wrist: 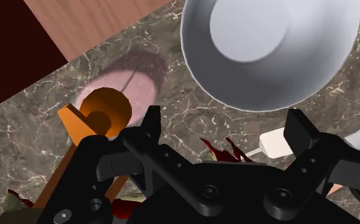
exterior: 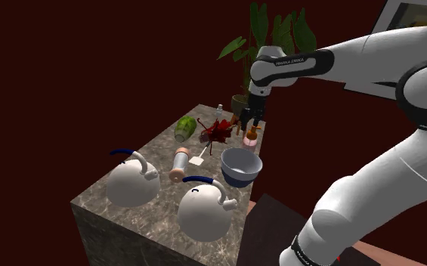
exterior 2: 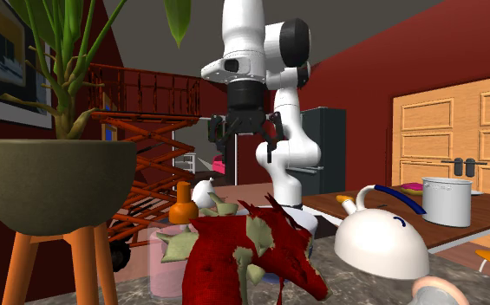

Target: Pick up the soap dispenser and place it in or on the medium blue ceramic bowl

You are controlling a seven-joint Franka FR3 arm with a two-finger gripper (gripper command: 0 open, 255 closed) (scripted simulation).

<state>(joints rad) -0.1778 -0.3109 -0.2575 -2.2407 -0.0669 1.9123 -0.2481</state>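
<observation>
Orange-capped soap dispenser (wrist: pixel 102 111) stands near the marbled counter's (wrist: pixel 38 130) edge, just outside one finger of the spread, empty gripper (wrist: pixel 226 124), near the grey bowl (wrist: pixel 267 51).

I find one short strip of pale lettering (exterior: pixel 284 63) in the shoulder view. It sits on the white arm (exterior: pixel 332 62), along the casing of the link just above the wrist. The letters are too small for me to read, so I cannot give a word or a brand from it. I can read no other words, numbers, labels or signs in any of my views.
</observation>
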